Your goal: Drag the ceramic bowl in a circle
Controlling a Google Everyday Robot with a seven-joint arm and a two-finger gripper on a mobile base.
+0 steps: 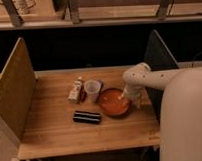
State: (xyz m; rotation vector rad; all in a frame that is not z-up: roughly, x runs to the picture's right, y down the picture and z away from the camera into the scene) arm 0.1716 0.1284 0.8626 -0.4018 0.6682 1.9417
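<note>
In the camera view your gripper (126, 96) sits at the right rim of the bowl (110, 103), mid-table (56, 137) beside the cup (92, 88); it is apart, not clamped, so count the whole circle as probably left.

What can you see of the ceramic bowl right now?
The ceramic bowl is shallow, round and glossy orange-red with a darker rim, looking glazed. It sits upright and looks empty on the wooden table, right of centre. The gripper is at its right rim, not yet touching. The white cup stands close by its left edge.
</note>
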